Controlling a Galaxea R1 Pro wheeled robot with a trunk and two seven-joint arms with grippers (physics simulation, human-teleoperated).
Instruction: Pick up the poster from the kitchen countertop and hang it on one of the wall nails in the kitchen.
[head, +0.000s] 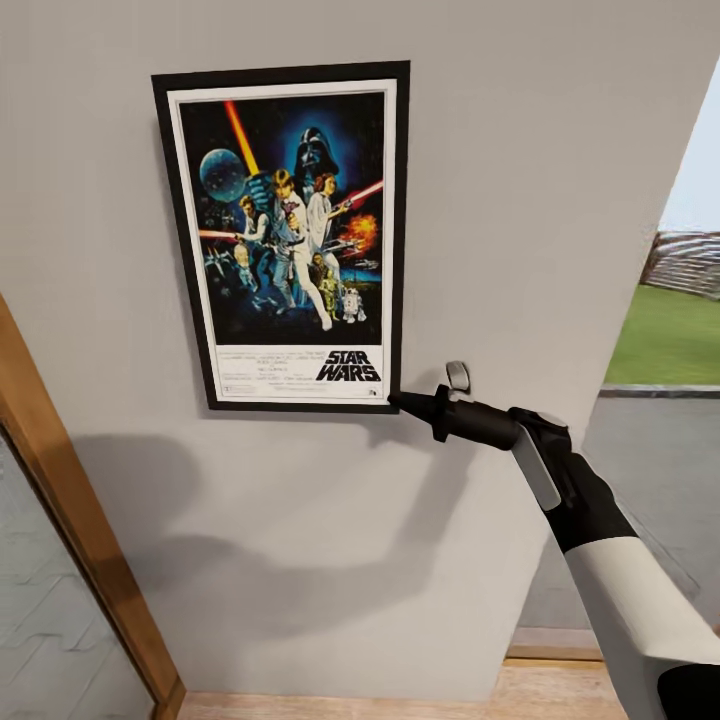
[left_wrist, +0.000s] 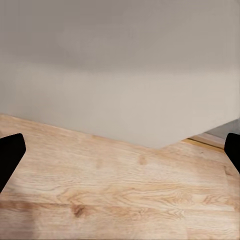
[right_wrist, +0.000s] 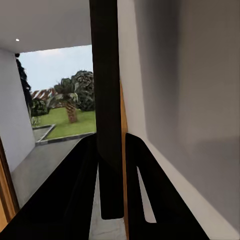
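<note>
- Right gripper (head: 396, 401) pinches the poster (head: 285, 235) by its lower right corner, fingers on either side of its black edge
- Poster is held upright in front of the grey wall (head: 540, 180)
- Left gripper (left_wrist: 120, 150) spread over wood floor (left_wrist: 115, 195)

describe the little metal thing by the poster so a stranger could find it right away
Start at the grey wall and the framed poster held in front of it. Just past the poster's lower corner, on the side of the right gripper, sits a small silvery part of that gripper's own wrist, directly above the gripper's dark fingers. It is on the robot's arm, not on that plain wall.
</note>
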